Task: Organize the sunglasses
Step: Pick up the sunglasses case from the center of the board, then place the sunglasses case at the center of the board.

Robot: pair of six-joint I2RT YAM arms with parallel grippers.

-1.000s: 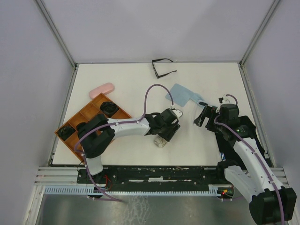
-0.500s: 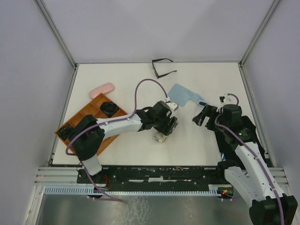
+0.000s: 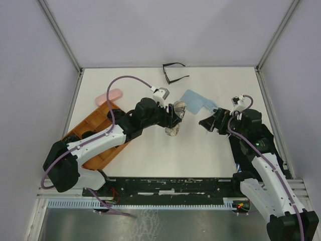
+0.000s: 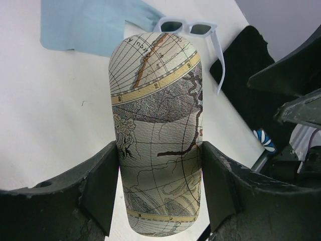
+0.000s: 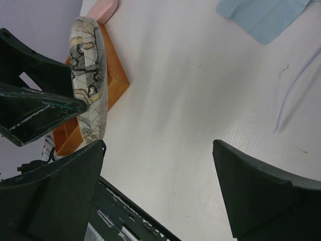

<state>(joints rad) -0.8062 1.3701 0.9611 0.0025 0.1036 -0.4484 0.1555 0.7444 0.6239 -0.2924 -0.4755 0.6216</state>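
Left gripper [image 3: 173,119] pinches the map-patterned case [image 4: 155,125] over the middle of the tabletop [image 3: 150,150]; right gripper [image 3: 206,123], fingers spread wide, faces it nearer the right edge.

The left arm [image 3: 100,141] hides much of the orange wooden tray [image 3: 86,125]. In the left wrist view, the pale-blue cloth [image 4: 85,27] is cropped.

Left arm [image 3: 100,141], right arm [image 3: 263,164]: white link shells, black joint housings, purple cable [image 3: 131,77] routed outside each. White camera box [image 3: 160,93] at wrist. Left gripper [image 4: 160,196], right gripper [image 5: 158,191]: matte black wedge fingers [image 4: 98,196], edges scuffed, pale chips.
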